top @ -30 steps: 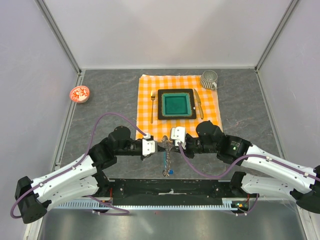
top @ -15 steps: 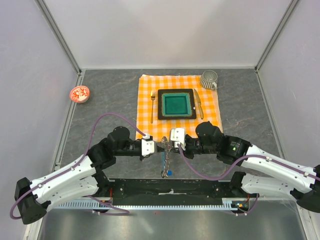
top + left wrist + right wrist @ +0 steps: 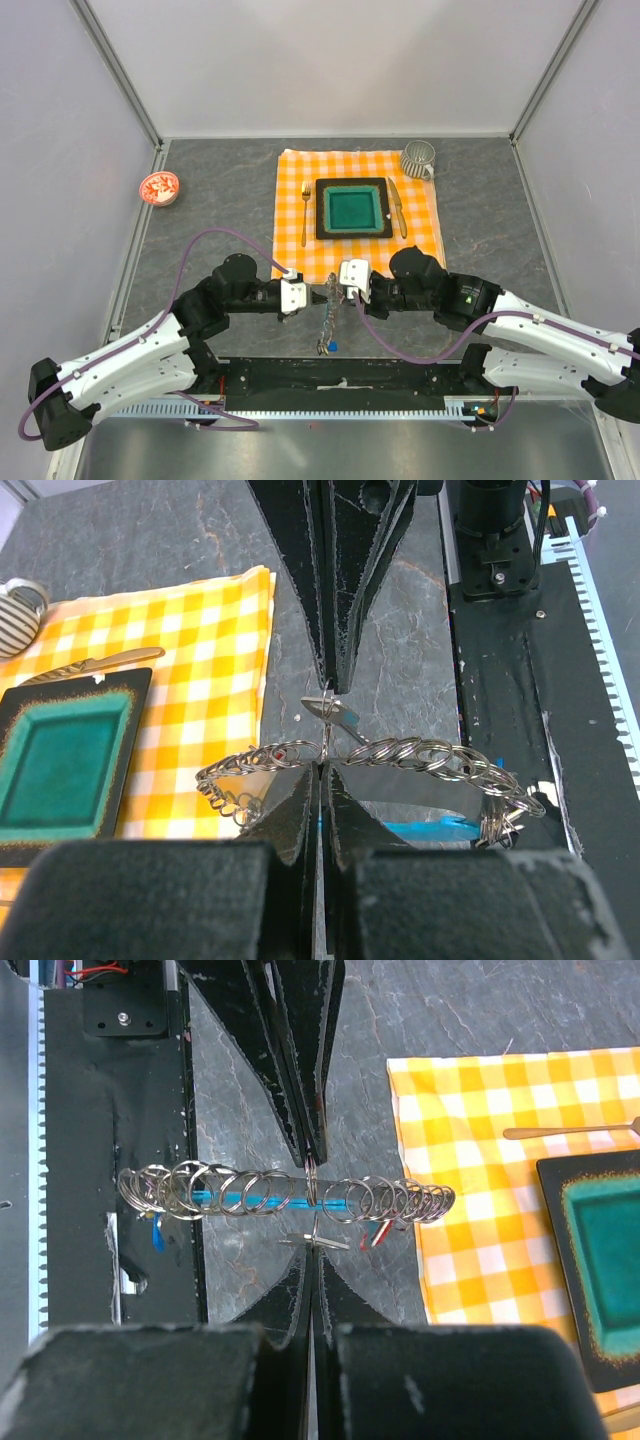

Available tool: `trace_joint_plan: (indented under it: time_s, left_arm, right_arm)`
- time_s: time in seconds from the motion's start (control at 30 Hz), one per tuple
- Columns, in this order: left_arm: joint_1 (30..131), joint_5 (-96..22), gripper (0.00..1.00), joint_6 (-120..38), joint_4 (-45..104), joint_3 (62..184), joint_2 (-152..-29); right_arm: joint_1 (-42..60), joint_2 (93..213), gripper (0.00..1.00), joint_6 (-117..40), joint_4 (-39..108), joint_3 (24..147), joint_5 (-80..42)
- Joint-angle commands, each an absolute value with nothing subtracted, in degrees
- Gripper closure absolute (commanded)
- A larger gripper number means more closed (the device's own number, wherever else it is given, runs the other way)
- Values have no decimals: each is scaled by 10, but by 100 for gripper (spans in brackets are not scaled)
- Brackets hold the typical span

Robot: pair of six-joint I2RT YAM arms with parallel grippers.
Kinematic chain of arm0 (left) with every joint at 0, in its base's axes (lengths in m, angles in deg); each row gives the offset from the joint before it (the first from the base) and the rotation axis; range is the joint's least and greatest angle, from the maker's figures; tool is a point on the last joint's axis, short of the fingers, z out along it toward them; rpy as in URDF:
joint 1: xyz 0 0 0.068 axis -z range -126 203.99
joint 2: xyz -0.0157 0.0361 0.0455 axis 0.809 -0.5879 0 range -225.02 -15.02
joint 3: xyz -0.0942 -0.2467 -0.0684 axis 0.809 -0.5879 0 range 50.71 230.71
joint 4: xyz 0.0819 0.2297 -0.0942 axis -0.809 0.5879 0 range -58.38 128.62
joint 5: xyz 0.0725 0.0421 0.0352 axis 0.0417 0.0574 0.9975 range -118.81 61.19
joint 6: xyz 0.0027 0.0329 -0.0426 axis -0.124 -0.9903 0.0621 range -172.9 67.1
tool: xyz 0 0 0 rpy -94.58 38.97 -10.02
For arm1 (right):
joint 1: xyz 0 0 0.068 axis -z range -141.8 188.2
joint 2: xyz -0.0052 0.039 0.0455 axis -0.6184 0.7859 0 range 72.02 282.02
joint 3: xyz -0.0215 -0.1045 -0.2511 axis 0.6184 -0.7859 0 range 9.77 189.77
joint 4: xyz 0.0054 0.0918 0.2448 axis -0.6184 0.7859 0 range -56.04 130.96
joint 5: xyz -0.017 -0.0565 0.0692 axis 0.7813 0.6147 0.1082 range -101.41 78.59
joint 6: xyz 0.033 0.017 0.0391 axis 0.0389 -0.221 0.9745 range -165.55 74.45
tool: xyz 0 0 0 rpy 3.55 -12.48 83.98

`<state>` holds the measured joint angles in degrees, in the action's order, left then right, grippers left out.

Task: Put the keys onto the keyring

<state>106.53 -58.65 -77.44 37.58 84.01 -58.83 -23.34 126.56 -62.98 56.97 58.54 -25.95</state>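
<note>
The keyring [image 3: 420, 752] is a string of small silvery rings with a cyan clip [image 3: 430, 830]. It hangs between both grippers over the grey table, near the front edge [image 3: 327, 325]. My left gripper [image 3: 322, 770] is shut on one ring at the middle of the string. My right gripper [image 3: 314, 1258] faces it tip to tip and is shut on a small metal key [image 3: 318, 1243], held against that ring. In the top view the left gripper [image 3: 318, 296] and right gripper [image 3: 336, 290] meet. A red tag [image 3: 380, 1237] and a blue tag [image 3: 157, 1237] hang from the string's ends.
An orange check cloth [image 3: 295, 190] lies behind the grippers, with a dark plate [image 3: 352, 208], fork [image 3: 305, 212] and knife [image 3: 397, 207]. A striped mug [image 3: 418, 158] stands at its far right corner. A red-and-white dish [image 3: 159, 187] sits far left. The black base rail [image 3: 340, 375] runs just below.
Both grippers have barely moved while staying tip to tip. The hanging end of the ring string has swung a little to the left.
</note>
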Motion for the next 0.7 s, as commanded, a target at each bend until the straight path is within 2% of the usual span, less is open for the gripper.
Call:
trace_joint_plan:
  time_s: [0.0,0.67]
  left_arm:
    - [1067,-584,98,-794,350,860,-577]
    - [1067,-603,98,-783,336,857,-585]
  right_arm:
    - [-240,1263,100,-637,571,587,-244]
    - [-249,1272,100,-642,566,588,-249]
